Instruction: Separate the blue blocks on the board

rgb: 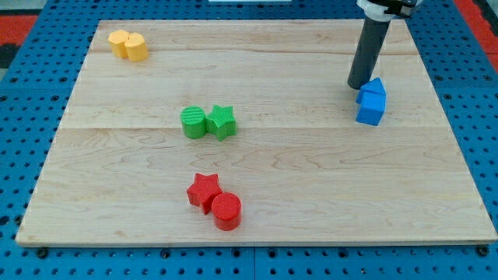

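Two blue blocks sit touching at the view's right side of the board: a blue block with a peaked top (375, 87) at the top and a blue cube (369, 111) just below it. My tip (357, 85) stands on the board right at the upper left of the peaked blue block, touching or almost touching it. The dark rod rises from there to the view's top edge.
A yellow pair (128, 45) sits at the top left. A green cylinder (194, 123) touches a green star (222, 121) left of centre. A red star (204, 191) touches a red cylinder (227, 211) near the bottom. The wooden board (311, 179) ends on a blue pegboard.
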You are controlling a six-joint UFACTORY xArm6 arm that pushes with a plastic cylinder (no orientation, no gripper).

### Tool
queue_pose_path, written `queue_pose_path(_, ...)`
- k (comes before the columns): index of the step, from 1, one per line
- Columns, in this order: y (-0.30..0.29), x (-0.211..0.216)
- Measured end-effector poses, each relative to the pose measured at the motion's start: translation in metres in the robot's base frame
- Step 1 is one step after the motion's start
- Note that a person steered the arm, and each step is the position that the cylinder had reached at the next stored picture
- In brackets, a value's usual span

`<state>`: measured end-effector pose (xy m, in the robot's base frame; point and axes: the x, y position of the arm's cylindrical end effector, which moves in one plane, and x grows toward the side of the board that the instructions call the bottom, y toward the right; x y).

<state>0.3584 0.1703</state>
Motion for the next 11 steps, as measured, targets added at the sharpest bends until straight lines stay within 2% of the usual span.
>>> queue_pose_path(2,0.000,0.000)
queue_pose_path(3,0.000,-0.022)
queue_pose_path(4,0.035,-0.045)
queue_pose_path(6,0.100,0.006)
queue_pose_path(7,0.099,0.045)
queue_pose_path(10,0.011,0.023)
queue_pose_path(11,0.007,0.004)
